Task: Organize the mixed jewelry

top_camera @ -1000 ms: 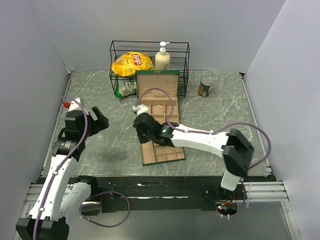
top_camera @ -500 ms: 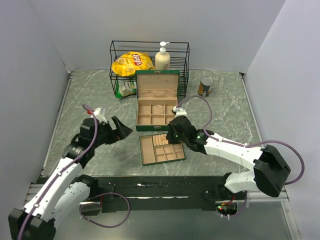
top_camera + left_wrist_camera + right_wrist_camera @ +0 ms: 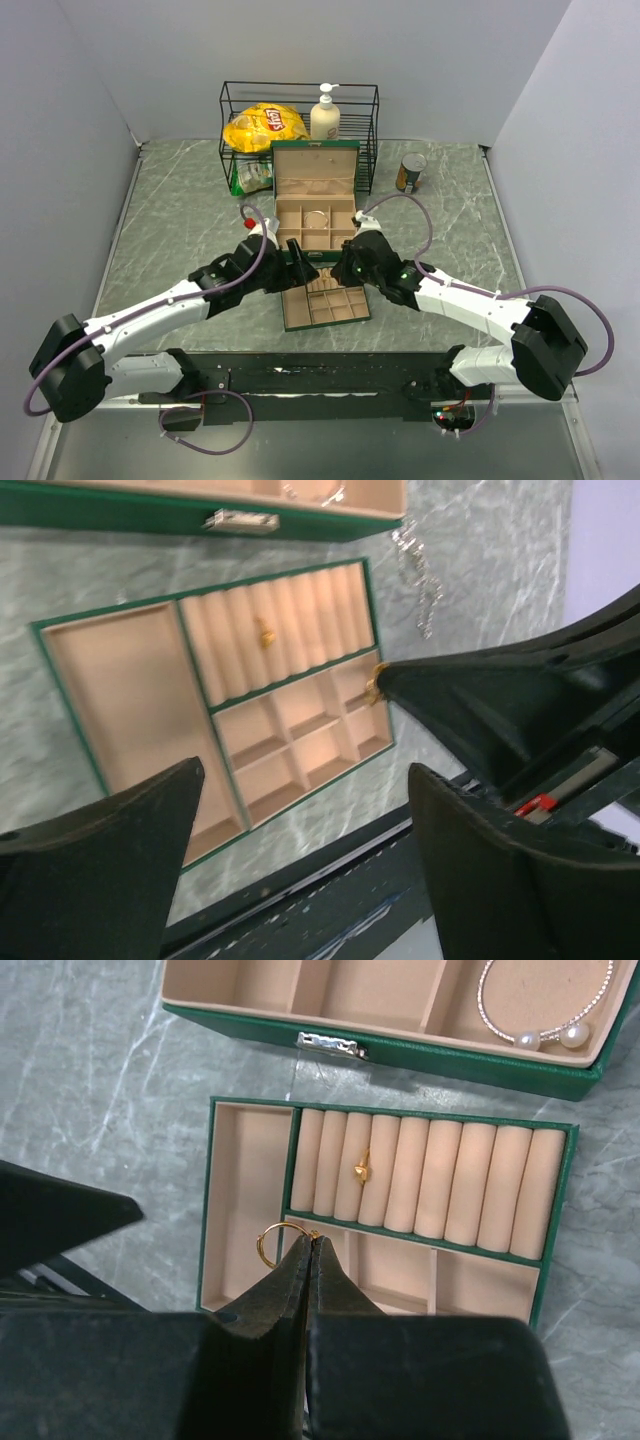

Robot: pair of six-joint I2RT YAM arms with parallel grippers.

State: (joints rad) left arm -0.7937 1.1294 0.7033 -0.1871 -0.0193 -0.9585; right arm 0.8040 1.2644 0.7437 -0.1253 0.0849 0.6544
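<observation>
Item: mixed jewelry, lying across a marbled grey desk (image 3: 180, 220). An open green box (image 3: 316, 172) is standing at mid-desk with its lid raised. A flat green tray (image 3: 294, 306) with tan lining is lying just in front of it. The right gripper (image 3: 310, 1245) is hovering over the tray with its jaws pressed together, pinching a gold hoop ring (image 3: 261, 1244) at the very tips. The hoop is hanging above the tray's ring rolls. A second small gold ring (image 3: 362, 1168) is sitting in a groove of the tray's ring rolls. A beaded bangle (image 3: 528, 1039) of thin silvery wire is resting in the rightmost compartment of the box. A silvery chain (image 3: 418, 575) is lying on the bare desk just beside the tray. The left gripper (image 3: 305, 775) is hanging over the tray's other side, facing the right one, with its jaws wide apart and holding nothing. Behind the box, a black wire rack (image 3: 300, 90) is holding a yellow chips bag (image 3: 263, 127) and a soap bottle (image 3: 325, 115). A can (image 3: 411, 172) is standing to the rack's right.
</observation>
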